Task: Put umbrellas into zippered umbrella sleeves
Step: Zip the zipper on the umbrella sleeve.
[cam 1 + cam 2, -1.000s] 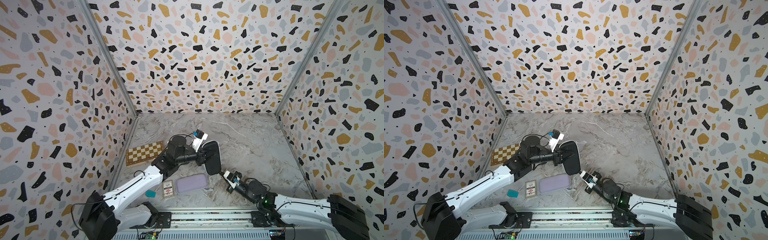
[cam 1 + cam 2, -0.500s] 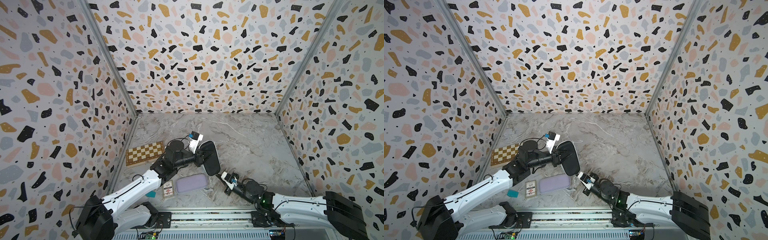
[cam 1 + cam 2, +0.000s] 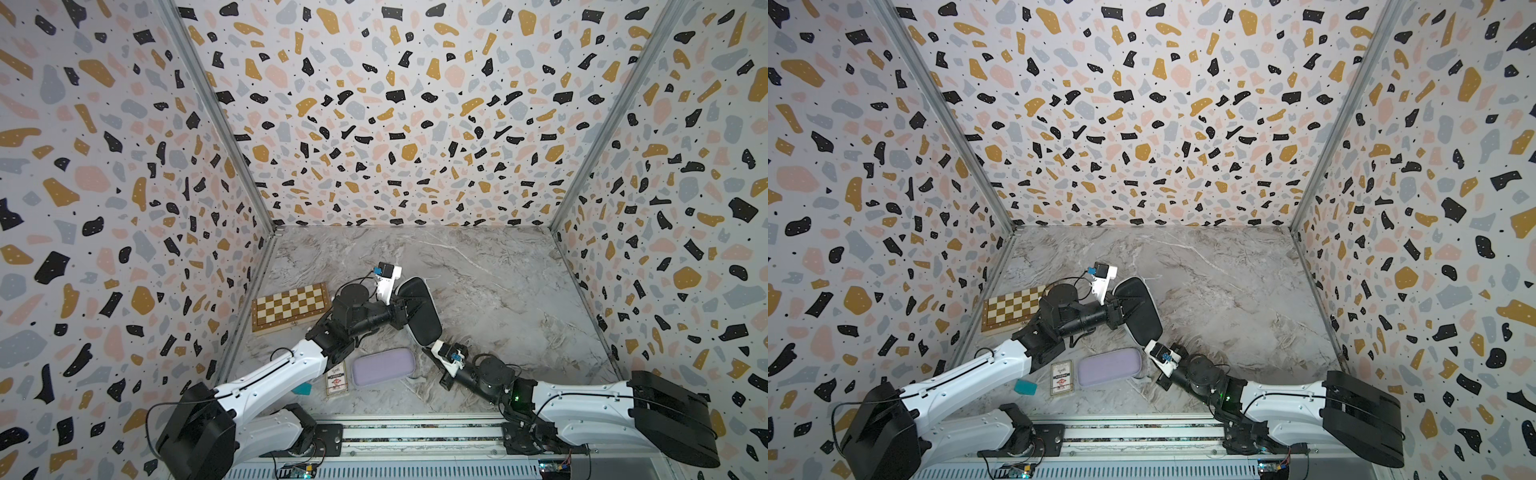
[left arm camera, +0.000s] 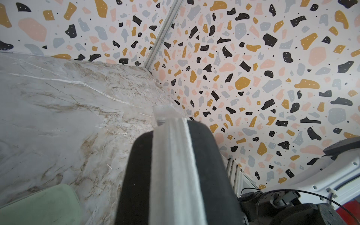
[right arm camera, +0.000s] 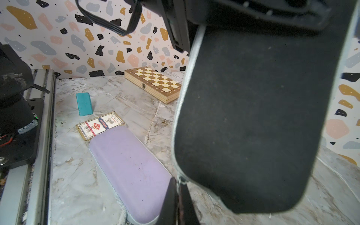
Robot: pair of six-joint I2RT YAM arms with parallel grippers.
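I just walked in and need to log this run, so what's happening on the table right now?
The left gripper holds the black sleeve lifted off the marble table, turned on its edge. The right gripper is shut at the sleeve's lower end, right by the zip; whether it pinches the pull is unclear. The lilac sleeve lies closed on the table beside it. No umbrella is in view.

Marble [image 3: 498,270] open — chessboard [image 3: 291,307], lilac sleeve [image 3: 382,366] maybe obstruct.
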